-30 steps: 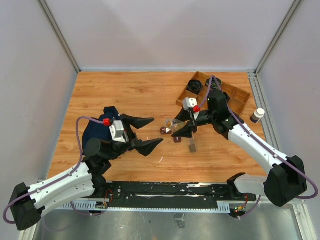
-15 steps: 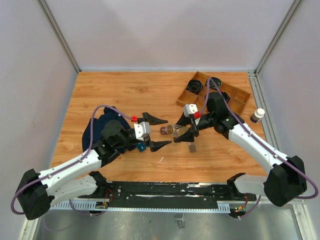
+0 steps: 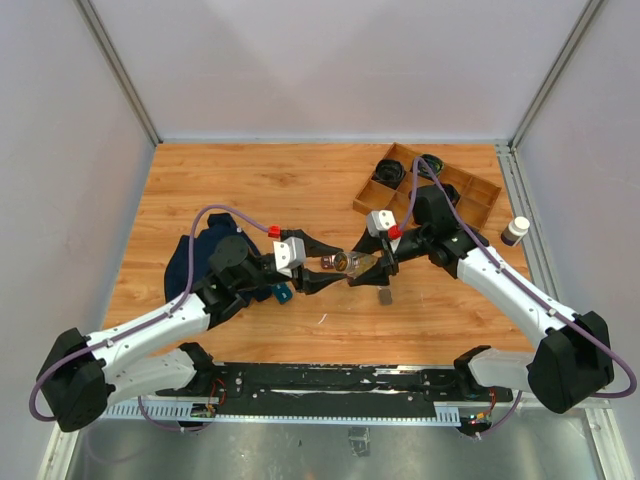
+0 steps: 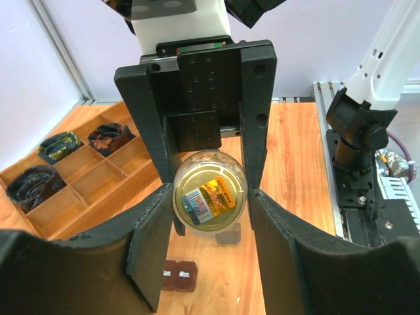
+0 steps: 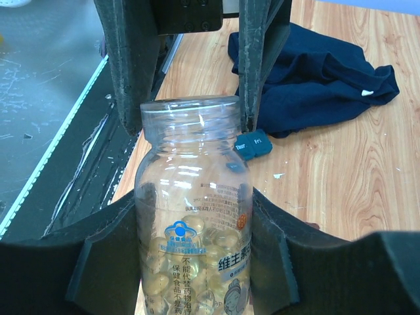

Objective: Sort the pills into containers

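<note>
My right gripper (image 3: 368,265) is shut on a clear pill bottle (image 3: 350,262) holding yellow softgels and holds it sideways above the table. In the right wrist view the bottle (image 5: 193,223) fills the gap between my fingers (image 5: 105,262). My left gripper (image 3: 325,270) is open, with its jaws close on either side of the bottle's gold-sealed end (image 4: 210,197). The two dark-brown containers (image 4: 178,274) lie side by side on the table below the bottle, marked "Sun." and "Mon.". In the top view they are partly hidden under the grippers.
A navy cloth (image 3: 195,262) lies at the left, with small blue boxes (image 5: 252,144) next to it. A grey piece (image 3: 384,296) lies near the bottle. A wooden divided tray (image 3: 470,200) with rolled-up dark patterned cloths stands at the back right, and a white-capped bottle (image 3: 515,231) beside it.
My left arm has swung right from over the cloth, and its open jaws now flank the bottle's end. My right gripper has held the bottle nearly still.
</note>
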Controlling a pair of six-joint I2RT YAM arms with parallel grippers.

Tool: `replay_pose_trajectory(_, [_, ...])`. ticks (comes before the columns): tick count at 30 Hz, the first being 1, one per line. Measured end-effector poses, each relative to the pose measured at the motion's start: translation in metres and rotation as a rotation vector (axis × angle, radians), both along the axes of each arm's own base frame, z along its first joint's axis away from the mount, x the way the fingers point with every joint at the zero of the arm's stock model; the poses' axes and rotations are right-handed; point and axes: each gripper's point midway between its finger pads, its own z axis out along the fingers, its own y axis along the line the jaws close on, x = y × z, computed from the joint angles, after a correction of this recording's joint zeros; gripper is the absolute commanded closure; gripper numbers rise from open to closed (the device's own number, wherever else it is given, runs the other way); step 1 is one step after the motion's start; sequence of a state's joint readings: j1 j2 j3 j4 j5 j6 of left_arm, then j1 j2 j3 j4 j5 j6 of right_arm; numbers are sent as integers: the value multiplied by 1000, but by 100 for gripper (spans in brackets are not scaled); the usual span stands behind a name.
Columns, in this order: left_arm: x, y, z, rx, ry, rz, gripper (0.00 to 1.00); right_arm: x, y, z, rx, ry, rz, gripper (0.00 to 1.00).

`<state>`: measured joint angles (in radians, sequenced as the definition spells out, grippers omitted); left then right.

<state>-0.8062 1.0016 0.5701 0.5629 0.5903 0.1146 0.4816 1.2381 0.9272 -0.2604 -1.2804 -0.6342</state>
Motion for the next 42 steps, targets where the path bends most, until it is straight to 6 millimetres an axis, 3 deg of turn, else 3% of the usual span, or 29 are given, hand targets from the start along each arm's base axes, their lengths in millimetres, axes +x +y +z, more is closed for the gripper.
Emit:
replay_pose_trajectory(4, [2, -1, 0, -7, 16, 5, 66, -1, 0, 0, -2, 4, 1, 99])
replay_pose_trajectory(10, [3, -2, 1, -20, 52, 7, 99, -1, -1, 0, -6, 12, 0, 99])
replay_pose_trajectory(15, [7, -2, 2, -44, 121, 31, 100, 1, -3, 0, -14, 28, -14, 99])
replay_pose_trajectory(21, [17, -1, 4, -115, 336, 119, 100, 7, -2, -2, -36, 45, -42, 99])
replay_pose_trajectory(28, [30, -5, 3, -222, 645, 311, 100, 14, -2, -9, -67, 60, -73, 99])
replay_pose_trajectory(33, [43, -11, 7, -234, 756, 456, 100, 22, -7, -10, -70, 56, -101, 99])
replay_pose_trajectory(34, [44, -10, 6, -238, 768, 471, 95, 23, -7, -10, -70, 54, -105, 99])
replay_pose_trajectory(37, [46, -9, 5, -247, 795, 500, 58, 24, -7, -11, -72, 54, -107, 99])
replay_pose_trajectory(39, [48, -9, 5, -248, 804, 511, 39, 25, -7, -12, -74, 55, -108, 99])
replay_pose_trajectory(42, [52, -6, 2, -241, 807, 547, 26, 27, -7, -12, -75, 49, -115, 99])
